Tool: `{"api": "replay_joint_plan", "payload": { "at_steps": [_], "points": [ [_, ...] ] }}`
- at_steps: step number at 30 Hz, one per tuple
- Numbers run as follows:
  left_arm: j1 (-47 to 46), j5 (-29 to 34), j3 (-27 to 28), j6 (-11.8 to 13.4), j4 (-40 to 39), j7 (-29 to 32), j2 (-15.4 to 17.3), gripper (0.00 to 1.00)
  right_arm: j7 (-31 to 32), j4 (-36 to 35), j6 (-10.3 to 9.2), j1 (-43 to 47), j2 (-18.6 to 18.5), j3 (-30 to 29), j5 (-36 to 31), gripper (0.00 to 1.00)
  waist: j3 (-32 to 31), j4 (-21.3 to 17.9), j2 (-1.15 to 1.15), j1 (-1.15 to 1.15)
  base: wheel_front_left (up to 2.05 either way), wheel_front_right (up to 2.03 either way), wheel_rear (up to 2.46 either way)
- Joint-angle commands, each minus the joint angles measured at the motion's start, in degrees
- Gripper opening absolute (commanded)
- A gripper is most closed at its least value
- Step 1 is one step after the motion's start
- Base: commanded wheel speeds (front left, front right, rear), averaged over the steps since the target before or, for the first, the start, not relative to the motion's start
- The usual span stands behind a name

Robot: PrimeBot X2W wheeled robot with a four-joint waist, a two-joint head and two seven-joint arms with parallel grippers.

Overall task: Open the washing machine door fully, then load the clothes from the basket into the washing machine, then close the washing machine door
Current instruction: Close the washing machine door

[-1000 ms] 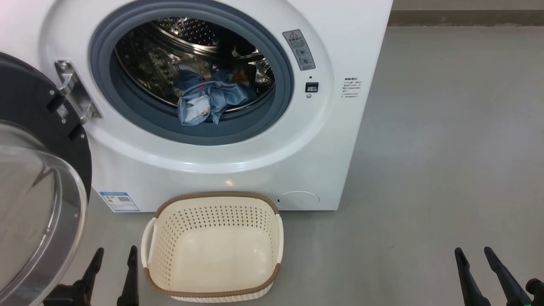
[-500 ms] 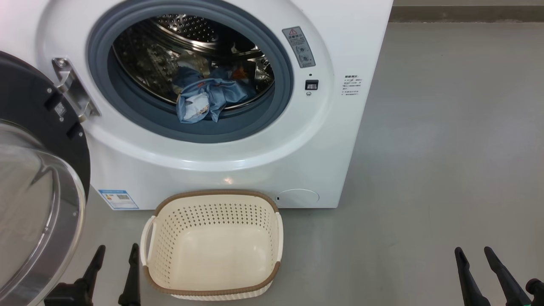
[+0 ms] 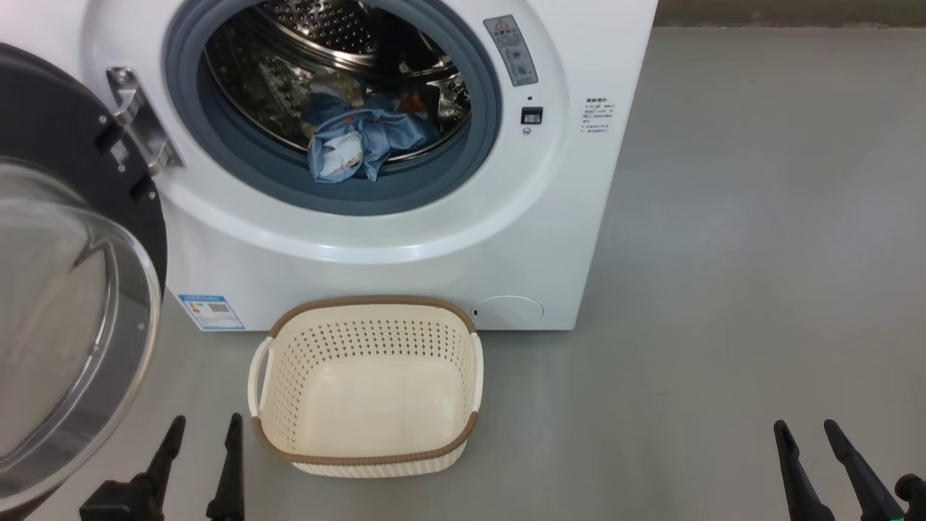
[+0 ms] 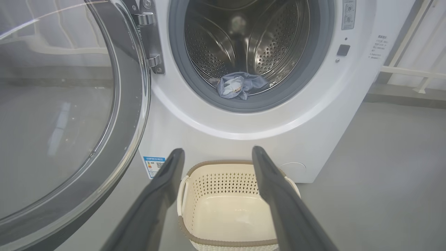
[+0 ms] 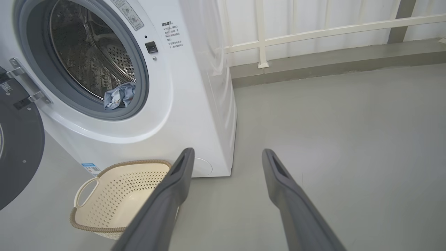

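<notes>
Two steps appear done; closing is judged to be in hand. At far left the large round door [image 3: 72, 289] with glossy black rim and clear glass bowl is swung wide; it is best pushed from its outer face in one smooth arc. Beside it the left gripper [image 3: 206, 421] is held low, fingers upward, spread wide, empty. The small cream perforated basket [image 3: 369, 302] lies bare before the white boxy washing machine [image 3: 564, 217], where the light blue printed clothes [image 3: 362, 141] are draped over the grey gasket lip [image 3: 434, 195] and should be nudged deeper first. At far right the right gripper [image 3: 805, 427] is posed likewise, wide and empty.
</notes>
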Motion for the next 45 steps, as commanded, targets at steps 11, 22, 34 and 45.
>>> {"api": "replay_joint_plan", "payload": {
  "at_steps": [11, 22, 34, 45],
  "points": [
    [-0.9, -0.4, 1.5, -0.1, -2.5, -0.4, 1.3, 1.0, -0.3, -1.6, 0.09, -0.6, -1.1, 0.6, -0.2, 1.0, 0.0, 0.6, 0.0, 0.0, -0.25, 0.25, 0.0],
    [-0.8, -1.8, 2.6, -0.1, -2.6, -0.4, 0.5, 1.0, -0.3, -1.7, 0.09, -1.3, -1.3, 2.2, -0.2, 1.0, 0.2, 4.6, 0.0, 0.0, 0.0, 0.0, 0.0],
    [2.5, -1.8, 5.8, -0.1, -4.3, -0.4, -0.9, 1.0, -0.3, -0.9, 0.09, -4.8, -2.6, 7.9, 0.3, 1.0, -0.8, 15.1, 0.0, 0.0, 0.0, 0.0, 0.0],
    [5.2, -2.8, 6.5, 0.2, -4.9, -0.4, -1.2, 1.0, -0.3, -0.4, 0.09, -6.0, -3.4, 10.9, 0.6, 1.0, -1.6, 25.8, 0.0, 0.0, 0.0, 0.0, 0.0]
  ]
}}
